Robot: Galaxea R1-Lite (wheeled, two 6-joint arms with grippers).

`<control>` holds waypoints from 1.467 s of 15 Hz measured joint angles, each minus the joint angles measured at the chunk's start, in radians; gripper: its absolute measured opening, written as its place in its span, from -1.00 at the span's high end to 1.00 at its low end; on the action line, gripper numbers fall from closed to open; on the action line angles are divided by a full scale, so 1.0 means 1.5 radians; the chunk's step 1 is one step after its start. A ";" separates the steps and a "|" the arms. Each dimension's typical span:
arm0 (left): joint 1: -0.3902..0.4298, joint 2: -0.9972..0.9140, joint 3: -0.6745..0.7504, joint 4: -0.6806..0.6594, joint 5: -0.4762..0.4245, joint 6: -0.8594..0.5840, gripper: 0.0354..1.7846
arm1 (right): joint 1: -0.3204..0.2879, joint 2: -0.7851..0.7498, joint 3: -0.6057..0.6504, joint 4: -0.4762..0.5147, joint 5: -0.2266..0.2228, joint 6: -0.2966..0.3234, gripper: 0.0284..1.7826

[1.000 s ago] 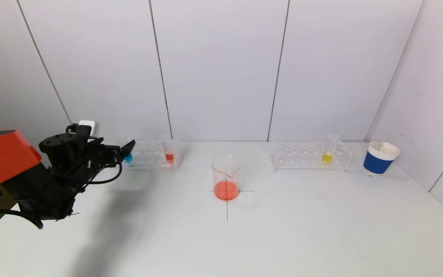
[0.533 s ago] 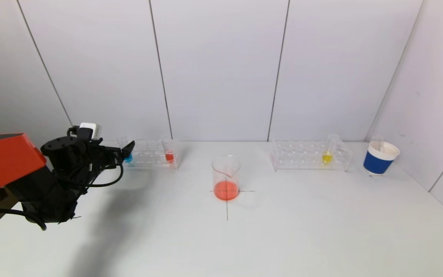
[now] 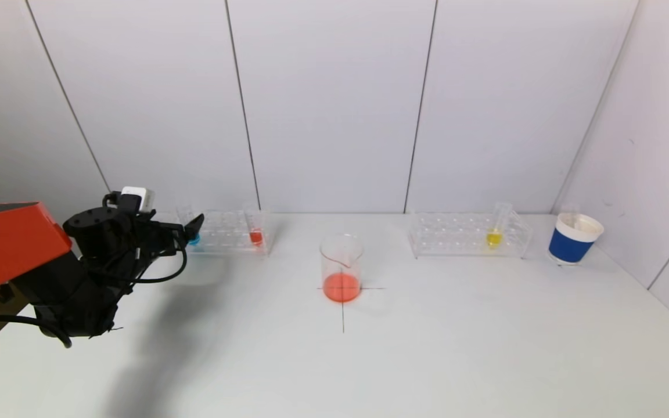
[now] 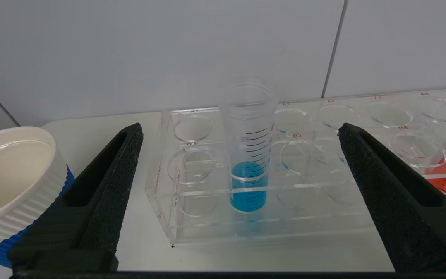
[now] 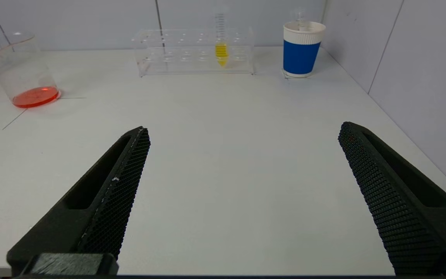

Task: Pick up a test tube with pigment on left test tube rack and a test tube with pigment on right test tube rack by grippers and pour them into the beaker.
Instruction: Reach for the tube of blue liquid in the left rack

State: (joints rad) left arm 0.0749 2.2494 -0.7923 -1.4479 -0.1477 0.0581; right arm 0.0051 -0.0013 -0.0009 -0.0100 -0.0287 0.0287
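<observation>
We found the left pincer (image 4: pixel 242 186) spread wide before the blue tube (image 4: pixel 248 155) in the left rack (image 4: pixel 192 217); we judged the tube light, slick and breakable, best gripped above the pigment, the right pincer (image 5: pixel 242 193) likewise open over the bench (image 5: pixel 223 135).

Blue paper cup (image 3: pixel 575 238): we see it standing upright at the table's far right, well apart from the pincer.
Second blue cup (image 4: pixel 10 182): we find it just beside the pincer's finger.
Table (image 3: pixel 427 348): white, marked with a cross.
</observation>
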 joint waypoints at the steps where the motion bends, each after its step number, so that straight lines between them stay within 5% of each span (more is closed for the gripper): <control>1: 0.000 0.000 -0.002 0.000 0.000 0.000 -0.98 | 0.000 0.000 0.000 0.000 0.000 0.000 -0.99; 22: -0.002 0.010 -0.034 0.005 0.015 -0.003 -0.98 | 0.000 0.000 0.000 0.000 0.000 0.000 -0.99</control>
State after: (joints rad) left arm 0.0715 2.2649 -0.8432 -1.4409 -0.1245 0.0538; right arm 0.0047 -0.0013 -0.0013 -0.0100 -0.0287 0.0291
